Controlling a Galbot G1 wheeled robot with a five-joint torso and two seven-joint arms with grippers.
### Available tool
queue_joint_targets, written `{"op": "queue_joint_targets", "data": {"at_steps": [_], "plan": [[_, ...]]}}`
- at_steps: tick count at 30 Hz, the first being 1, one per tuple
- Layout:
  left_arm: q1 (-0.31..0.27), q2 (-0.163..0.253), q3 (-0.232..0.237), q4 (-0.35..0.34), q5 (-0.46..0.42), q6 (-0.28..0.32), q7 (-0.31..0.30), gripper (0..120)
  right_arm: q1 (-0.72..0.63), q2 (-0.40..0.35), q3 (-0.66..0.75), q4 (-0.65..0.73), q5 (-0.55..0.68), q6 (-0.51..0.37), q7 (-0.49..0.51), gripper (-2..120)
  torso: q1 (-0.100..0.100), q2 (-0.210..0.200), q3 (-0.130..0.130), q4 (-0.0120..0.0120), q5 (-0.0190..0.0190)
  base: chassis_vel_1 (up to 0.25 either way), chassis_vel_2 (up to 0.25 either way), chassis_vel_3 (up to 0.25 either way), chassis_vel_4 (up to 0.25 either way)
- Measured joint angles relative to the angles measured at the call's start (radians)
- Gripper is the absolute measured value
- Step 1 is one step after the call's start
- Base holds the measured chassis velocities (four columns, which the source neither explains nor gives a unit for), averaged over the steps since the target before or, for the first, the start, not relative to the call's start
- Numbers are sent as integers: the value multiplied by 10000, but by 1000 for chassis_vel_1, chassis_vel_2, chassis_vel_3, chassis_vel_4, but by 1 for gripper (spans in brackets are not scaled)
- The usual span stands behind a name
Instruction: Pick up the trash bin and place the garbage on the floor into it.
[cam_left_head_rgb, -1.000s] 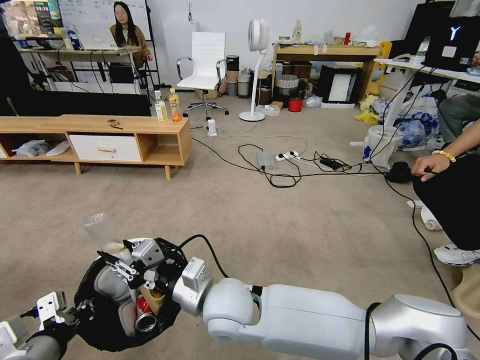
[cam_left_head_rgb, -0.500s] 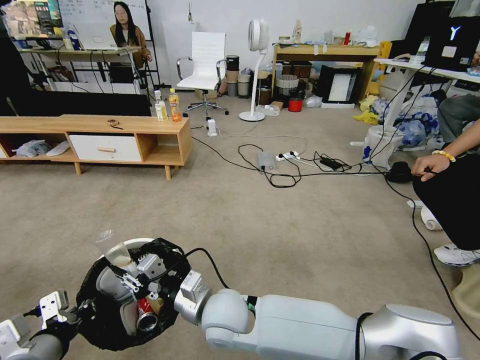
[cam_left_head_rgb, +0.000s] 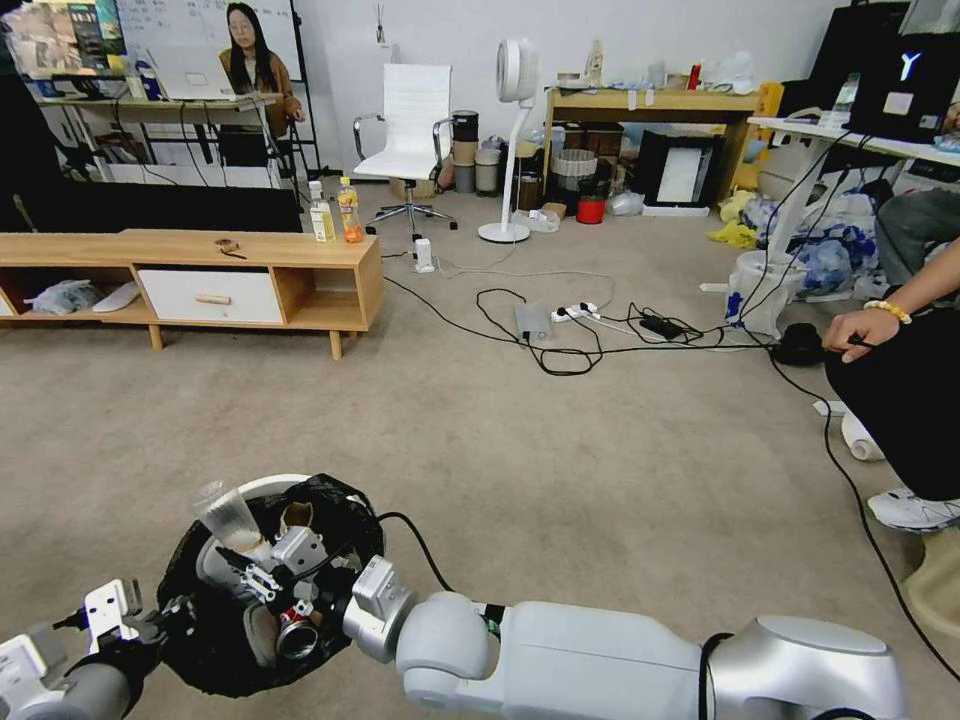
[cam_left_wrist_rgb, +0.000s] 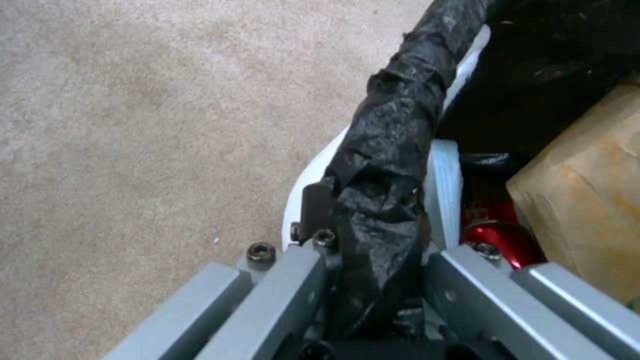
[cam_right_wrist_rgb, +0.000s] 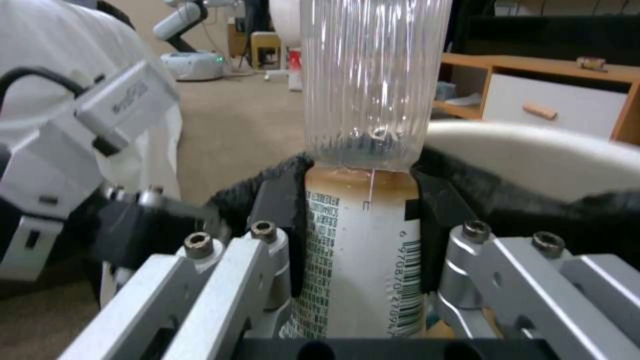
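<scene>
A: Where is the trash bin (cam_left_head_rgb: 215, 640) right now?

B: Low at the robot's front left, over the beige carpet floor (cam_left_head_rgb: 560, 450), well short of the low wooden TV bench (cam_left_head_rgb: 300, 262). Its white rim (cam_left_head_rgb: 262, 485) peeks out on the side toward the bench; the crinkly black bag (cam_left_wrist_rgb: 387, 165) is folded over the rest of the rim.

A: Who has hold of it?

B: The left pincer (cam_left_wrist_rgb: 373, 250). Its fingers (cam_left_wrist_rgb: 443, 195) are pressed together on the bagged rim — one pad outside against the white wall, one inside. In the head view that pincer (cam_left_head_rgb: 165, 618) sits at the bin's edge nearest the robot's left side.

A: And the right arm?

B: It reaches across from the right, and the right pincer (cam_left_head_rgb: 258, 568) is over the bin's mouth, pinching a clear ribbed plastic bottle (cam_right_wrist_rgb: 367, 150) around its labelled lower part. In the wrist view the black pads (cam_right_wrist_rgb: 290, 220) sit tight on both sides of the label and barcode. From the head camera the bottle (cam_left_head_rgb: 228, 516) tilts, its clear end poking past the rim toward the bench.

A: Anything inside the bin?

B: A red soda can (cam_left_head_rgb: 296, 632) lying near its middle, just beside the right pincer — its red body (cam_left_wrist_rgb: 497, 240) shows next to a piece of brown cardboard (cam_left_wrist_rgb: 587, 190). A brownish scrap (cam_left_head_rgb: 297, 514) rests against the inner wall on the bench side.
</scene>
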Motion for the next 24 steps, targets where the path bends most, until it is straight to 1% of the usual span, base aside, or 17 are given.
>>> {"op": "queue_joint_targets", "data": {"at_steps": [24], "plan": [[-47,16,34,52,-55,0,-17,1,-506,-11,-65,-553,-232,-79,64,28,0,0,0,0,0,0,0,0,0]]}}
